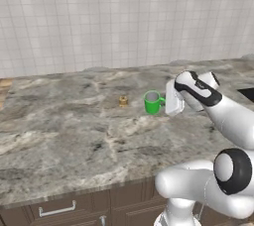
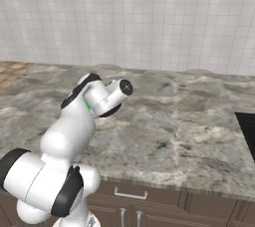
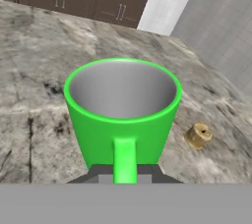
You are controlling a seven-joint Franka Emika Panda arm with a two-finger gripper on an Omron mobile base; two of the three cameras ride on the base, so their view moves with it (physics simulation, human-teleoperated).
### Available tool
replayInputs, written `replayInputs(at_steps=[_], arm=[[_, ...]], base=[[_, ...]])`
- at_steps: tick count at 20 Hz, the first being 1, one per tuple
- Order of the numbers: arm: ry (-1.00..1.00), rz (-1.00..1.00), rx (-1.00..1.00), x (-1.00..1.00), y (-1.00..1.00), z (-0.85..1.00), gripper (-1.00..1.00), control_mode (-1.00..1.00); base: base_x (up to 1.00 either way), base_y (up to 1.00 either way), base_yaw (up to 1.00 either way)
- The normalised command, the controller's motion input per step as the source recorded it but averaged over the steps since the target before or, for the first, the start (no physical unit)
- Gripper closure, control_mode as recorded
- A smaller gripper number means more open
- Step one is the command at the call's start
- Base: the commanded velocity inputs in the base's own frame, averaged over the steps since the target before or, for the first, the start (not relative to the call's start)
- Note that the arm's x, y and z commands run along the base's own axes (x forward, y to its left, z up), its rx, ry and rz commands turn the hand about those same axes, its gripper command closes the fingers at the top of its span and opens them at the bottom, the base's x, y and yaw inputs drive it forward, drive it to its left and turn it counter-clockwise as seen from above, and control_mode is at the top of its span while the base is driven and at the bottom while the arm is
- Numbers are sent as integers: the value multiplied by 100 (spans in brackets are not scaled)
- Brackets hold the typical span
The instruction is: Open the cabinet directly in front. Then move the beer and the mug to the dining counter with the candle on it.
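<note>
Claw [image 3: 125, 179] seemingly pinches the mug [image 3: 123, 110] by its handle, near the candle [image 3: 198, 135].

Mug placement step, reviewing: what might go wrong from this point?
1. The gripper is closed on the mug by its thin handle alone; that narrow hold may let the mug twist or slip.
2. The candle stands close beside the mug on the dining counter; a sideways drift might knock it.
3. Whether the mug's base touches the stone is unclear; releasing early might tip it.
</note>
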Motion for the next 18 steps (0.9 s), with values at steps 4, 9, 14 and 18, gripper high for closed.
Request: replayInputs(at_steps=[4,9,14,18], arm=[[3,0,4,26,19,-29,100,-100],[5,0,7,26,8,-32,100,-100],[8,0,10,29,0,-27,100,-100],[6,0,11,31,0,-15,100,-100]], base=[[0,0,0],[0,0,0],[0,0,0],[0,0,0]])
